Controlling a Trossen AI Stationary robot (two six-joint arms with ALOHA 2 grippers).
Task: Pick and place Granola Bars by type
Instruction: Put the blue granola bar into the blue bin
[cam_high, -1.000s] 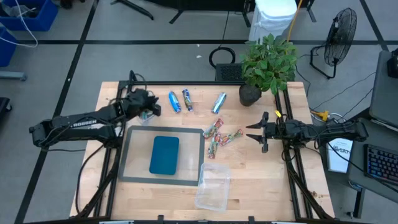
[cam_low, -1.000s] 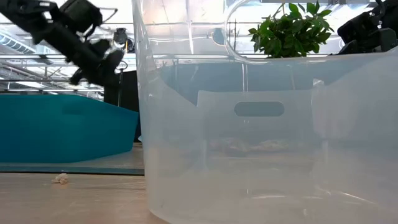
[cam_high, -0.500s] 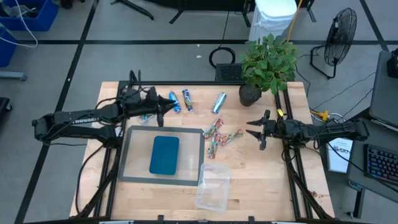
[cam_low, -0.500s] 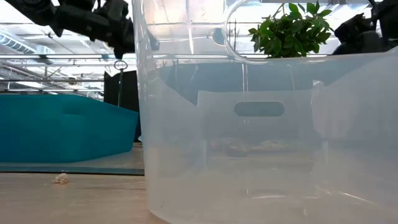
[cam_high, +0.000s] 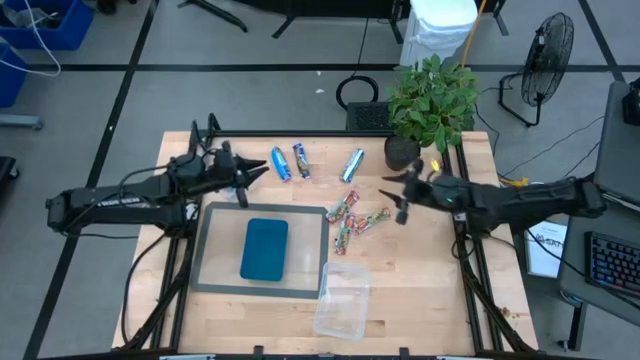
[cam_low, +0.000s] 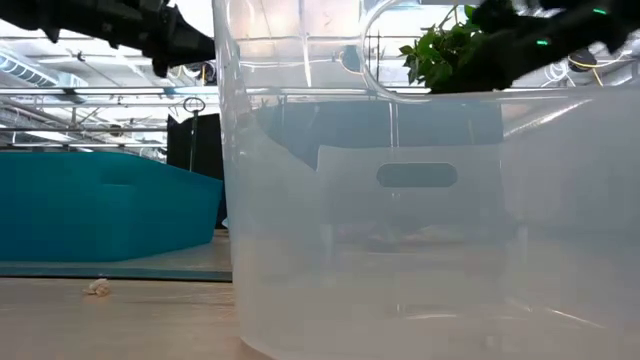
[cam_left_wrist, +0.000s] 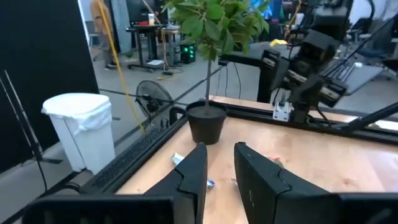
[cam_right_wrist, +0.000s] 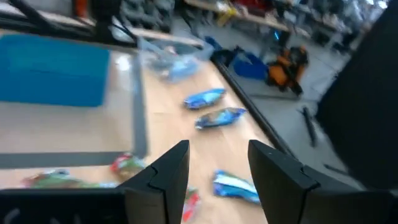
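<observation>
Both sets of fingers are spread and empty. The right gripper (cam_high: 396, 197) hovers beside the multicoloured Granola Bars (cam_high: 352, 220), seemingly lining up a pick, while the left gripper (cam_high: 252, 176) points toward the blue bars (cam_high: 290, 162). Some bars lie on the table (cam_high: 420, 290), none yet in the teal tray (cam_high: 264, 249); a clear tub (cam_high: 343, 299) by the left gripper already holds blue ones.
</observation>
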